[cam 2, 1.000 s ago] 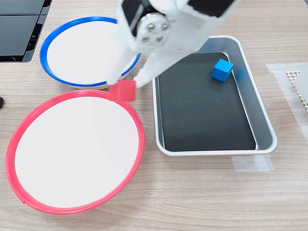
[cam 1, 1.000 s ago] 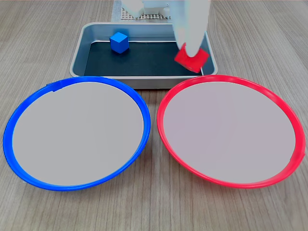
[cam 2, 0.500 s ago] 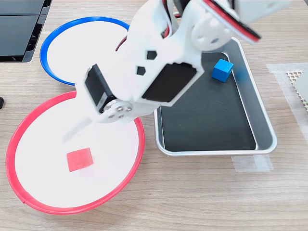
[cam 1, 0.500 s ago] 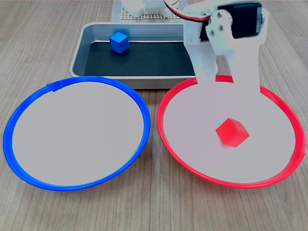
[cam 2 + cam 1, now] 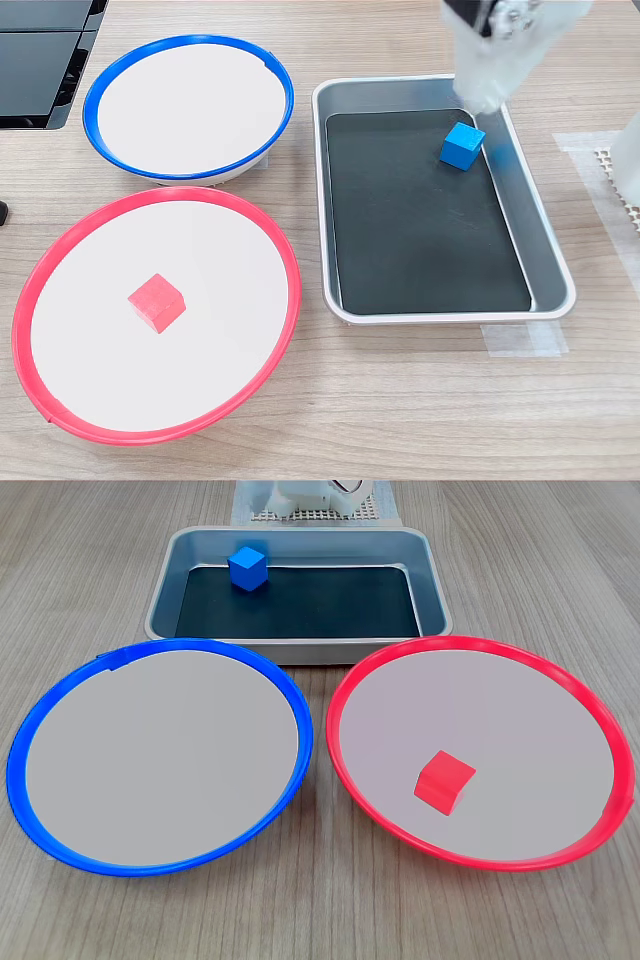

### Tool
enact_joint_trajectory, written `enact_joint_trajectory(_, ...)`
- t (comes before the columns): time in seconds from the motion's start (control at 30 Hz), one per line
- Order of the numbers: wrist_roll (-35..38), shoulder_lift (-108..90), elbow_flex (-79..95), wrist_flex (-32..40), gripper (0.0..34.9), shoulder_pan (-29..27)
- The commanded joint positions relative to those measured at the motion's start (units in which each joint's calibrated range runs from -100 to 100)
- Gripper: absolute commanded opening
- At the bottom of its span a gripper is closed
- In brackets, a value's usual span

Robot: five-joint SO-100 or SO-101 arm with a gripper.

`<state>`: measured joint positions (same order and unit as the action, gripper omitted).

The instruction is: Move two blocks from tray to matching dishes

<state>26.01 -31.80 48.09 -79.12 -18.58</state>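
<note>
The red block (image 5: 444,781) (image 5: 156,302) lies free on the pale centre of the red-rimmed dish (image 5: 340,695) (image 5: 290,270). The blue block (image 5: 247,567) (image 5: 462,145) sits on the black bottom of the metal tray (image 5: 165,585) (image 5: 540,225), close to one end wall. The blue-rimmed dish (image 5: 20,740) (image 5: 100,85) holds nothing. In the second exterior view my gripper (image 5: 487,98) is a blurred white shape at the top edge, just above the blue block and not touching it. Its fingers are too blurred to read. In the first exterior view only the arm's white base (image 5: 318,494) shows behind the tray.
A black flat object (image 5: 40,60) lies at the second exterior view's upper left. A mesh pad (image 5: 612,160) and a tape strip (image 5: 525,340) lie by the tray. All of it rests on a wooden tabletop (image 5: 80,540).
The red block was carried from the tray, let go over the red dish and came to rest there. The arm then swung back over the tray toward the blue block.
</note>
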Motion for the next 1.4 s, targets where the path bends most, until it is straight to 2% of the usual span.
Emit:
enact_joint_trajectory(0.0, 9.7, -3.1, 4.0, 1.6, 2.8, -6.2)
enact_joint_trajectory(0.03, 10.5, -3.0, 4.4, 2.4, 4.7, -6.2)
enact_joint_trajectory(0.1, 12.2, -2.2, 4.8, 4.5, 12.5, -6.2)
enact_joint_trajectory(0.13, 12.4, -1.7, 4.9, 5.5, 14.7, -6.2)
enact_joint_trajectory(0.2, 13.0, -1.0, 5.1, 7.0, 15.1, -6.2)
enact_joint_trajectory(0.27, 13.6, -0.4, 5.6, 8.7, 17.2, -6.1)
enact_joint_trajectory(0.63, 17.8, 1.8, 13.9, 19.7, 15.5, -5.9)
enact_joint_trajectory(0.67, 18.0, 1.9, 14.5, 20.5, 13.4, -5.7)
enact_joint_trajectory(0.7, 18.4, 2.0, 15.2, 21.5, 5.2, -5.1)
enact_joint_trajectory(0.73, 18.6, 2.0, 15.9, 22.8, 0.2, -4.5)
enact_joint_trajectory(0.83, 14.3, 3.1, 11.5, 21.5, 0.1, -0.9)
enact_joint_trajectory(0.9, 2.0, 8.6, -5.3, 16.3, 0.0, 5.6)
enact_joint_trajectory(0.97, -6.5, 15.5, -18.9, 15.7, 0.0, 7.9)
enact_joint_trajectory(1.07, -14.7, 27.9, -38.7, 15.1, 0.0, 9.4)
enact_joint_trajectory(1.2, -18.9, 42.2, -54.6, 19.6, 0.0, 9.7)
enact_joint_trajectory(1.37, -18.4, 49.9, -56.5, 28.6, 0.2, 9.6)
